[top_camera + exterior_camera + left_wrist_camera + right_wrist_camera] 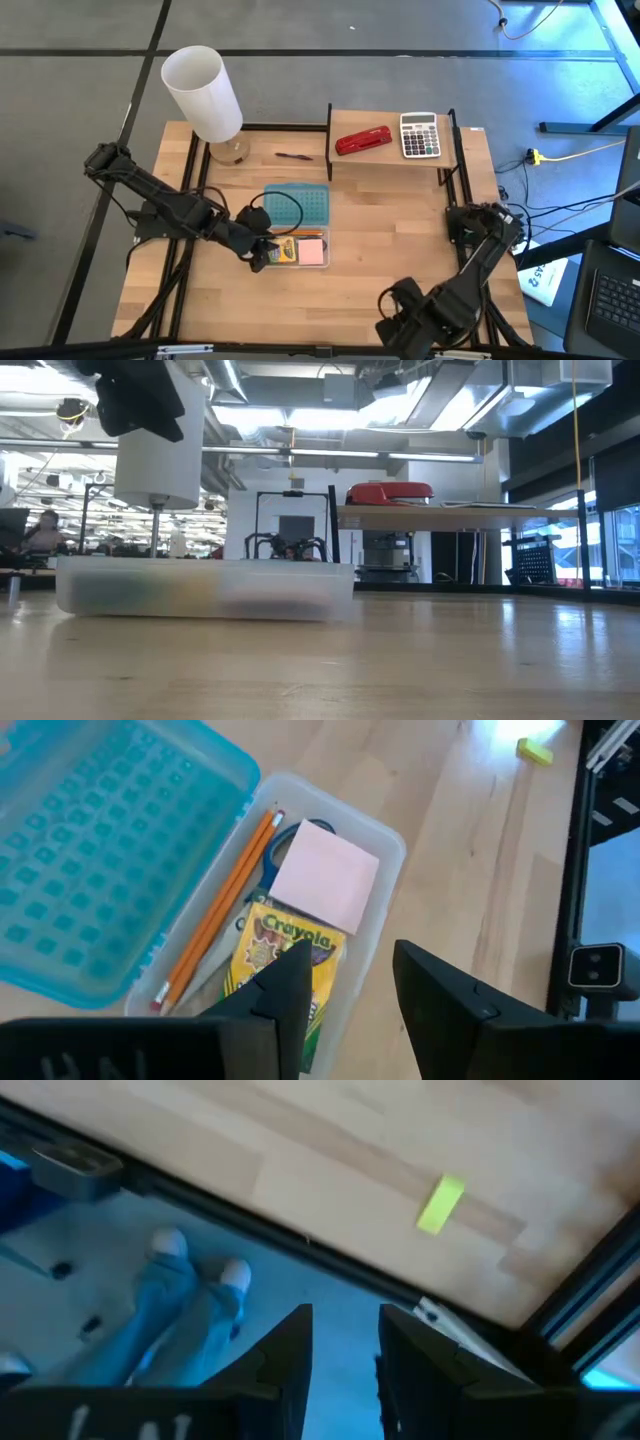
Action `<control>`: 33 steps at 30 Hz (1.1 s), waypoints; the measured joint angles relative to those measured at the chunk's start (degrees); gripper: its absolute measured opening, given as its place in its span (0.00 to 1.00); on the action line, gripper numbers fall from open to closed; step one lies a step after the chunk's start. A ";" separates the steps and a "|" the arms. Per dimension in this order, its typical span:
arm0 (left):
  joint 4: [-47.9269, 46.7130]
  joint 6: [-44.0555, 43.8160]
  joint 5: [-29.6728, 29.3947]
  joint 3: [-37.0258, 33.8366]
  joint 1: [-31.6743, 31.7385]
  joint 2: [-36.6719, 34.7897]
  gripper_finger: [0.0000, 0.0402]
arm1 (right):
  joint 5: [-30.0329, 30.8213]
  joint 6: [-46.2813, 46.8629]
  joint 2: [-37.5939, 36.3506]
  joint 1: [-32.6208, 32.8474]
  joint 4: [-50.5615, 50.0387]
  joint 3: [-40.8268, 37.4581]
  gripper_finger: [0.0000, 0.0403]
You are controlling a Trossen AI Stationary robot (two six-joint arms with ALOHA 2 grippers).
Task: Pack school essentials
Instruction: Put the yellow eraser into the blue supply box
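A clear box (pixel 300 250) with its teal lid (pixel 298 205) swung open sits mid-table; in the low view the box (pixel 200 588) shows side-on. Inside lie the Crayola crayon box (pixel 285 955), orange pencils (pixel 215 910), the pink sticky-note pad (pixel 325 875) and blue-handled scissors (pixel 280 845) partly under the pad. My left gripper (pixel 258 258) (pixel 350 990) hovers open over the box's left end, above the crayon box. A thin dark-red pen (pixel 293 156) lies on the table toward the far edge. The tiny yellow block (pixel 440 1204) (pixel 535 750) lies on bare wood. My right gripper (pixel 345 1342) moves open by the near edge.
A white cylindrical lamp (pixel 205 95) stands at the far left corner. A raised shelf (pixel 345 160) at the far right carries the red stapler (pixel 362 141) and grey calculator (pixel 420 135). A person's legs (pixel 185 1305) show on the floor beyond the table edge.
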 joint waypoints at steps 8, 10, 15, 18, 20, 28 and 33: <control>1.62 2.16 0.26 0.00 0.16 0.00 0.34 | -10.81 -8.98 0.00 -1.54 7.07 -8.18 0.30; 1.61 2.16 0.26 0.00 0.16 0.00 0.34 | -10.84 -10.71 0.00 -1.76 8.84 -9.86 0.30; 1.62 4.14 0.32 0.00 0.00 0.00 0.34 | -13.35 -12.23 0.07 -1.97 9.68 -12.26 0.30; 2.38 7.70 0.42 0.00 -0.46 0.00 0.34 | -14.20 -12.32 0.07 -2.04 9.58 -12.91 0.32; 3.32 9.68 0.48 0.00 -0.78 0.00 0.34 | -14.20 -12.32 0.07 -2.23 9.71 -13.29 0.35; 7.75 14.21 1.29 0.00 -1.56 0.00 0.34 | -11.83 -10.33 0.02 -2.84 7.80 -16.76 0.50; 8.36 14.15 2.06 0.00 -1.50 0.00 0.34 | -11.89 -10.42 0.13 -2.45 12.22 -21.57 0.51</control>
